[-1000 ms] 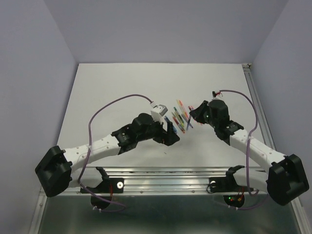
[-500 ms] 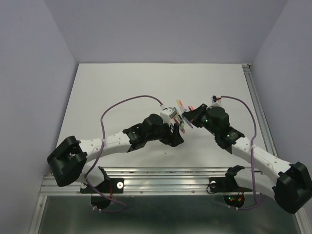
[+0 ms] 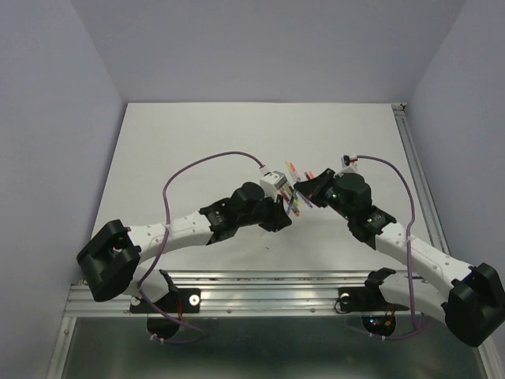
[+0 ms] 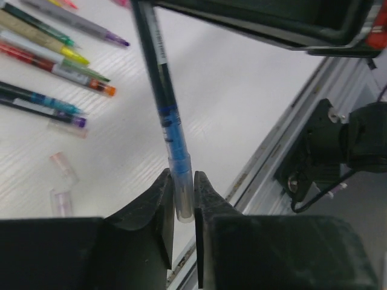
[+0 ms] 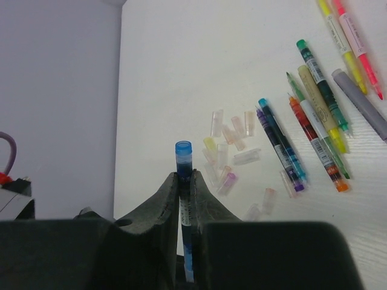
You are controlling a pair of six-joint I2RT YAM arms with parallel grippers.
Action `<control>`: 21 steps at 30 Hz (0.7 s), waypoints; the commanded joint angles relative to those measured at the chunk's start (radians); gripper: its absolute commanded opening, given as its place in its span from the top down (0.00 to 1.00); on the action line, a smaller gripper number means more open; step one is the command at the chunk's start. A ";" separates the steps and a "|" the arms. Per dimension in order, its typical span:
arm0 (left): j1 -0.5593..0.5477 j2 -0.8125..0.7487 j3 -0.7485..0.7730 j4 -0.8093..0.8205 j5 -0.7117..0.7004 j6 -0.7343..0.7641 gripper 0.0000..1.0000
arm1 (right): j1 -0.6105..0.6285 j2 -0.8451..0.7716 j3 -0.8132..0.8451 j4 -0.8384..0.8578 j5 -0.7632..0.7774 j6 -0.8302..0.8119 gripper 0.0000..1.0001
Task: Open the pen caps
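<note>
A: What do the left fingers have?

B: They are closed on the clear pen cap at the tip of the blue pen, 1 finger on each side; I judge the grip sits there so the cap can be drawn off along the barrel.

A: Where is the pen, and which way does it lie?

B: In the air over the middle of the desk; its long axis runs from 1 arm to the other, capped tip leftward, blue rear end rightward.

A: And the right fingers?

B: Clamped on the barrel, with the blue end poking past them; they likely anchor the pen against the pull.

A: Below?

B: Loose caps lie scattered on the desk just beside the other pens; several look opened.
</note>
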 commanded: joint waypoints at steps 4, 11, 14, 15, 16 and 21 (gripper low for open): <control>-0.013 -0.018 0.029 0.018 0.013 -0.005 1.00 | 0.009 -0.015 0.004 0.062 0.094 -0.017 0.99; -0.047 -0.041 -0.069 0.044 0.039 -0.122 1.00 | 0.009 0.175 0.149 -0.025 0.457 -0.074 0.99; -0.090 -0.055 -0.127 0.064 0.028 -0.177 1.00 | 0.007 0.301 0.271 -0.092 0.649 -0.109 0.99; -0.102 -0.059 -0.141 0.067 0.022 -0.191 1.00 | 0.006 0.326 0.295 -0.090 0.695 -0.128 0.99; -0.117 -0.073 -0.155 0.076 0.011 -0.220 1.00 | 0.003 0.350 0.318 -0.090 0.718 -0.142 0.99; -0.139 -0.148 -0.233 0.061 -0.031 -0.281 1.00 | -0.048 0.442 0.415 -0.057 0.666 -0.241 0.99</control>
